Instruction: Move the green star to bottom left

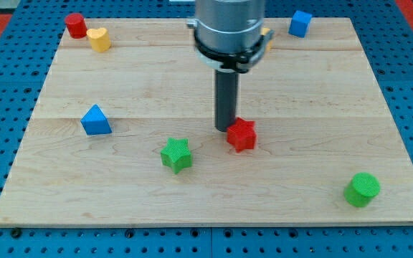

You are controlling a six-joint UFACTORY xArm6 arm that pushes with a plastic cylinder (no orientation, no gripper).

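Note:
The green star (176, 155) lies on the wooden board (307, 100), a little left of centre in the lower half. My tip (225, 129) rests on the board up and to the right of the star, with a clear gap between them. A red star-shaped block (241, 134) sits right beside the tip on its right, touching or almost touching it.
A blue triangular block (95, 120) lies at the left. A red cylinder (76, 26) and a yellow block (100, 39) sit at the top left. A blue cube (300, 24) is at the top right, a green cylinder (362, 189) at the bottom right. A yellow piece (267, 37) shows behind the arm.

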